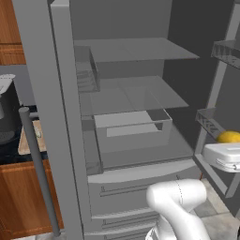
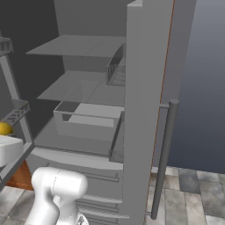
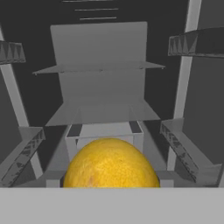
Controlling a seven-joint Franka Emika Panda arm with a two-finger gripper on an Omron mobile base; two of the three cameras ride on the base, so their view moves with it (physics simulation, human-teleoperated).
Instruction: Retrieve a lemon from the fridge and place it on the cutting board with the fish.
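End effector (image 1: pixel 229 149) grasping lemon (image 3: pixel 111 163) before open fridge (image 1: pixel 131 117); cutting board (image 1: pixel 33 138) on worktop at left.

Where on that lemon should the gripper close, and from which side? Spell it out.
Grip the lemon across its rounded middle, coming straight along the hand's present line. It bulges widest there and sits right before the hand camera, beside the fridge door shelf.

lemon (image 1: pixel 229 137) half hidden behind white hand
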